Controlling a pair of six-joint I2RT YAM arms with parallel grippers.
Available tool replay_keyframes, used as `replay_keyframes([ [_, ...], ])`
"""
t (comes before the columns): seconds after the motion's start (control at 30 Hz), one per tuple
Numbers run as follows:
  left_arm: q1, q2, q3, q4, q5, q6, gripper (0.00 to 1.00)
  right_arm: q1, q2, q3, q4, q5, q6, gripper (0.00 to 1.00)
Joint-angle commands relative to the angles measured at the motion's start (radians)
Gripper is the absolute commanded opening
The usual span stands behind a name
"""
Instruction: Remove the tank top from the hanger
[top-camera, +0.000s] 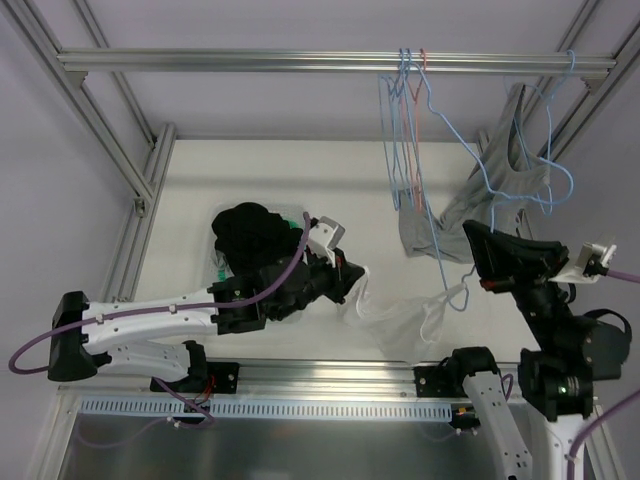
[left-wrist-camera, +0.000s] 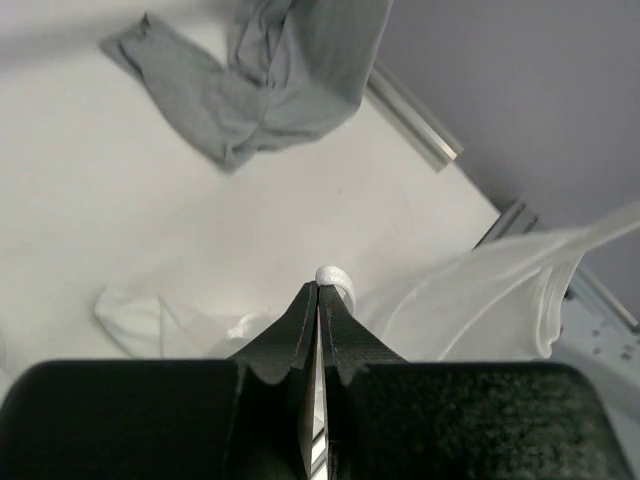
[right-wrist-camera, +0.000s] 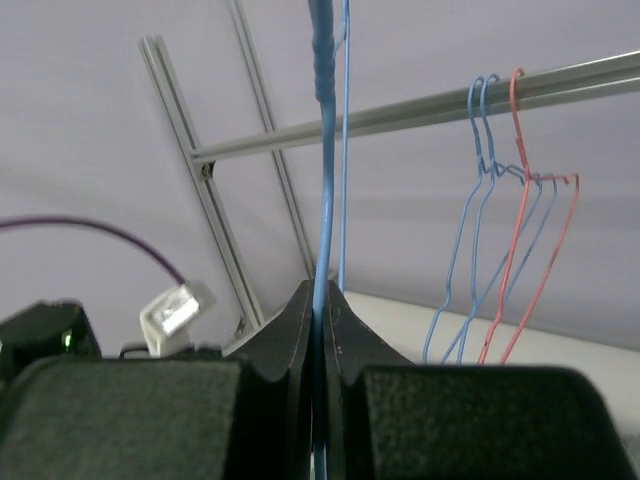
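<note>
A white tank top (top-camera: 395, 315) stretches between my two grippers, well above the table. My left gripper (top-camera: 352, 272) is shut on a fold of it; the left wrist view shows white fabric (left-wrist-camera: 335, 275) pinched at the fingertips, with the rest of the tank top (left-wrist-camera: 480, 300) trailing to the right. A light blue wire hanger (top-camera: 463, 297) still carries one strap at its lower end. My right gripper (top-camera: 472, 236) is shut on the hanger's wire (right-wrist-camera: 322, 150), which runs up between its closed fingers (right-wrist-camera: 300, 320).
A grey garment (top-camera: 510, 150) hangs on another blue hanger at the right, its lower part lying on the table (left-wrist-camera: 270, 90). Several empty blue and red hangers (top-camera: 405, 120) hang on the rail (top-camera: 250, 60). A pile of black clothes (top-camera: 250, 235) lies beside my left arm.
</note>
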Motion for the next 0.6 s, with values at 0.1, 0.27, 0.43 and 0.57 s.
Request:
replay_keyframes([
  [0.1,-0.014,0.040,-0.089,0.066,-0.011,-0.112,0.00,0.004,0.111,-0.198,0.777,0.165,0.048,0.00],
  [0.27,-0.014,0.092,-0.100,0.036,-0.076,-0.161,0.00,0.007,0.105,-0.316,0.979,0.223,-0.082,0.00],
  [0.43,-0.014,0.221,-0.052,-0.025,-0.126,-0.198,0.00,0.009,0.024,-0.346,0.917,0.271,-0.173,0.00],
  [0.57,-0.014,0.307,0.012,-0.098,-0.134,-0.242,0.00,0.007,-0.034,-0.190,0.323,0.350,-0.297,0.00],
])
